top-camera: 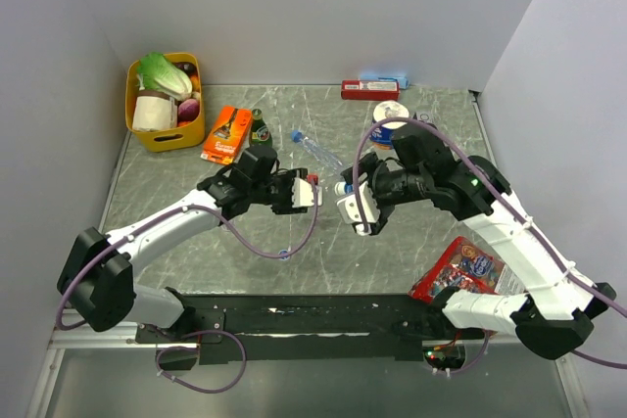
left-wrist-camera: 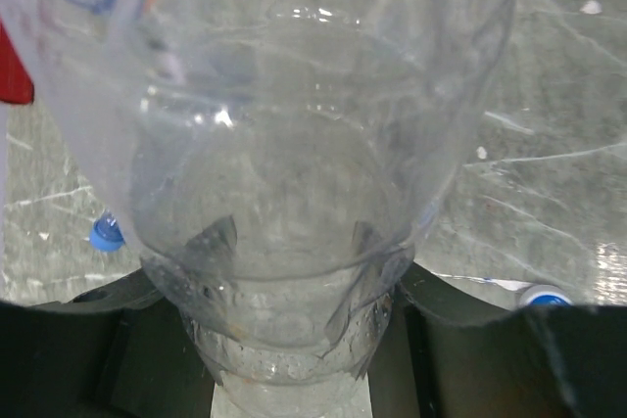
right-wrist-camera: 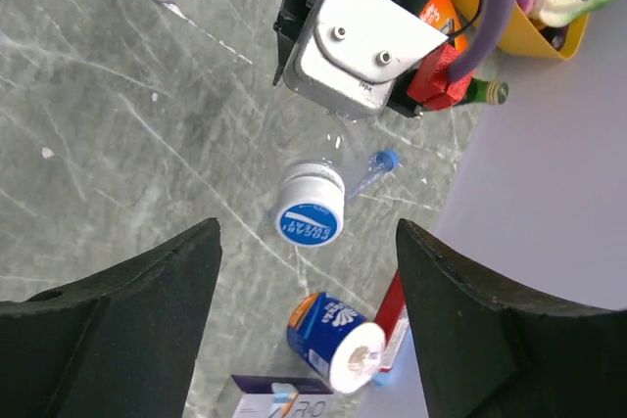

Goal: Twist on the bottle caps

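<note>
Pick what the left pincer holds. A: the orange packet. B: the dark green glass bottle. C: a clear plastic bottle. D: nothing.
C: the left wrist view shows the clear plastic bottle clamped in the left pincer, its body filling the gap between the dark jaws.
</note>
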You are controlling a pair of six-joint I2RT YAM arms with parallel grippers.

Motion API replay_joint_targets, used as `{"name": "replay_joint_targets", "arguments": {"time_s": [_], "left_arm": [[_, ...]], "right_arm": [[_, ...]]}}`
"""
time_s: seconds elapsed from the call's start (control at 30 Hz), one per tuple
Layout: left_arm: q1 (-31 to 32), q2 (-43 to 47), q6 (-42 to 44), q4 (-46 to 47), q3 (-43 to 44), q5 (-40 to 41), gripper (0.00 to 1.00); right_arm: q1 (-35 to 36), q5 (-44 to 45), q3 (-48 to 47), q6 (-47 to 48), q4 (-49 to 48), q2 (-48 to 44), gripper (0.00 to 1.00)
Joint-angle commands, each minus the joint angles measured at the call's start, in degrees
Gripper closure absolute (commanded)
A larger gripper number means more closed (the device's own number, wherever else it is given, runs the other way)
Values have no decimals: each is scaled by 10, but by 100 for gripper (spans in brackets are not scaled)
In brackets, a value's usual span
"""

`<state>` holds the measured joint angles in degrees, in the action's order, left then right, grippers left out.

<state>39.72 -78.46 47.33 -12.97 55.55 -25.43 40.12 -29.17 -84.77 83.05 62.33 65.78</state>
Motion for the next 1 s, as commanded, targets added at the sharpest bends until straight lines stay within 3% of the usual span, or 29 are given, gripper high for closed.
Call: {"name": "replay_joint_targets", "arguments": {"time_s": [0.0, 0.13, 0.47, 0.67, 0.8, 0.97], "left_arm": [[-2, 21, 25, -10, 26, -51, 99], [-2, 23, 20, -4, 25, -54, 99], [-2, 23, 14, 6, 25, -60, 99], [-2, 20, 14, 8, 27, -62, 99], [-2, 18, 7, 15, 26, -59, 99], [-3, 16, -62, 81, 18, -28, 99]], "right_arm": [[18, 9, 2, 43, -18, -1, 27], [23, 13, 4, 47, -12, 1, 36], [26, 19, 18, 44, -12, 10, 44], [27, 23, 16, 35, -15, 22, 55], [27, 24, 8, 18, -12, 35, 75], [26, 22, -51, -139, -13, 90, 90]]}}
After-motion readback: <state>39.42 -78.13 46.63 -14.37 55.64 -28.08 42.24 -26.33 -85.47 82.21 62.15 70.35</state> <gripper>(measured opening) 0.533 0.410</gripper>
